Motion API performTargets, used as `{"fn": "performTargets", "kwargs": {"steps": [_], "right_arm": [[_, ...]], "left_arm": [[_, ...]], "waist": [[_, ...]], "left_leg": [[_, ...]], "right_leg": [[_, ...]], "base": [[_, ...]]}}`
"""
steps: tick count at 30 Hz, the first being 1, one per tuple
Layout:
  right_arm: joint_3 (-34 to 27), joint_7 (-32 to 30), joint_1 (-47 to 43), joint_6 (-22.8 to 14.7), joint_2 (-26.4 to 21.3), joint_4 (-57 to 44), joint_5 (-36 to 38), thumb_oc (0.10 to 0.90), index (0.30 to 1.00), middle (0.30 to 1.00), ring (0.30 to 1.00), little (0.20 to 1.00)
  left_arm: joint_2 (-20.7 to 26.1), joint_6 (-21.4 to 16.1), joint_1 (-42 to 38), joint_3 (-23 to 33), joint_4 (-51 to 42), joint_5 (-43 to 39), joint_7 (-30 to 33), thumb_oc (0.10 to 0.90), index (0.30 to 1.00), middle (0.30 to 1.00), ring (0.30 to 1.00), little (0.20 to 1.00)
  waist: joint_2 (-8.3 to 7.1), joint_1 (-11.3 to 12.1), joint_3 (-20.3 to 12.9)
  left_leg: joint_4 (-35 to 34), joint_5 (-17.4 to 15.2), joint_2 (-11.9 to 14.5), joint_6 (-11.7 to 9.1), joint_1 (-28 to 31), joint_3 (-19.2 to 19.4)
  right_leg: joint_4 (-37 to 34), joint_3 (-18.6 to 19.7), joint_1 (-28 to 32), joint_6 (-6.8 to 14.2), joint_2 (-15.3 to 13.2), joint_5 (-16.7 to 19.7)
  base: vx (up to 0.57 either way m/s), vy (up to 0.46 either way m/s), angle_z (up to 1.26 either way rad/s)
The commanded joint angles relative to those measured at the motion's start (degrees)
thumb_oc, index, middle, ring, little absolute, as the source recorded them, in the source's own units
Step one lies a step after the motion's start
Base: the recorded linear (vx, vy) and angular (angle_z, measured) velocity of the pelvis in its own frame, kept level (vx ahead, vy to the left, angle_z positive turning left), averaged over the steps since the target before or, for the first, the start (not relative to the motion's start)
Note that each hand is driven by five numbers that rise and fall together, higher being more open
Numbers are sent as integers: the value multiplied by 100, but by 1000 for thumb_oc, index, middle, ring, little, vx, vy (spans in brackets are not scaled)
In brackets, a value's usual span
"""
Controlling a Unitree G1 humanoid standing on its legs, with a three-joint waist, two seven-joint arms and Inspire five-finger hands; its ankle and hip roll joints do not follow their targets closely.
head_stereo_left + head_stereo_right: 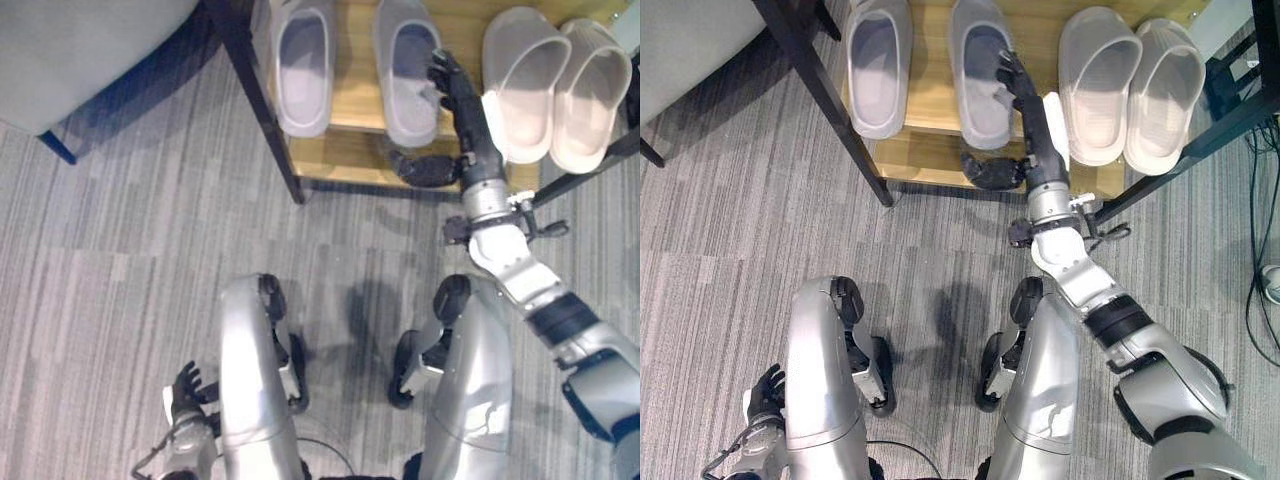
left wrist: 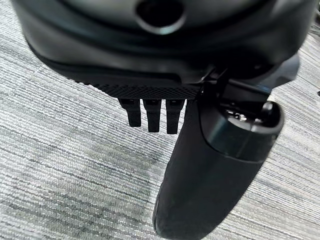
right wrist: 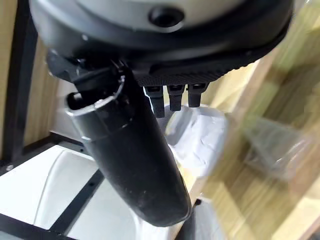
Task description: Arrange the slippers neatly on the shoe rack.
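The right hand (image 1: 458, 100) is reaching out over the wooden rack (image 1: 352, 148), its fingers (image 1: 441, 70) lying fairly straight and relaxed, with the tips resting against the right edge of the grey slipper (image 1: 408, 68). It is holding nothing. That slipper is sitting on the top shelf, heel toward the robot and hanging a little over the shelf's front edge. A second grey slipper (image 1: 303, 65) is lying to its left, the two parallel with a small gap between them. To the right, two pale slippers (image 1: 553, 85) are lying side by side, touching. The left hand (image 1: 186, 388) is hanging low above the grey carpet (image 1: 120, 260), fingers loosely spread and empty.
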Motion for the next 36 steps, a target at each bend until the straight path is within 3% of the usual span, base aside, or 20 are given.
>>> {"fn": "performTargets", "kwargs": {"steps": [1,8,12,15,17,22,29,36], "right_arm": [[-81,-11,-1060,-481,-104,-475,222,800,900,900,900,900],[92,-196,-1513,-389,153,-252,33,800,900,900,900,900],[-268,-609,-1272,-415,148,-456,-356,800,900,900,900,900],[-1111,-1289,-690,-474,-33,-961,-1238,800,900,900,900,900],[-1417,-1471,-489,-531,-43,-1136,-1421,800,900,900,900,900],[-1633,-1524,-382,-635,54,-1034,-1145,800,900,900,900,900],[-1573,-1065,-572,-936,138,-758,-81,800,900,900,900,900],[-1038,-782,-1267,-885,-301,-10,653,800,900,900,900,900]], "left_arm": [[142,-138,204,-184,217,30,108,800,900,900,900,900],[138,-111,216,-238,334,0,121,800,900,900,900,900],[96,-116,236,-182,361,2,151,800,900,900,900,900],[63,-137,276,-60,446,271,284,800,900,900,900,900],[71,-148,280,-56,444,395,338,800,900,900,900,900],[99,-158,211,-97,405,490,377,800,900,900,900,900],[158,-128,114,-186,415,539,369,800,900,900,900,900],[168,-96,203,-267,512,362,259,800,900,900,900,900]], "waist": [[10,398,-155],[46,438,-155],[31,403,-155],[15,314,-155],[11,286,-155],[24,280,-155],[2,289,-155],[12,378,-155]], "left_leg": [[-440,94,-193,121,-73,-909],[-438,92,-204,107,-73,-919],[-449,98,-216,116,-73,-890],[-462,102,-230,132,-73,-839],[-439,96,-246,142,-73,-834],[-419,60,-253,158,-73,-849],[-415,62,-263,136,-73,-820],[-426,65,-269,97,-73,-876]], "right_leg": [[-207,956,86,-335,1,-59],[-211,962,86,-348,4,-40],[-206,991,86,-340,25,-47],[-192,997,86,-351,42,-87],[-171,990,86,-353,46,-97],[-153,979,86,-359,32,-120],[-110,1004,86,-341,13,-133],[-92,1063,86,-342,2,-127]], "base": [[0,0,0],[0,0,0],[0,0,0],[0,0,0],[0,0,0],[0,0,0],[9,0,0],[6,3,0]]}}
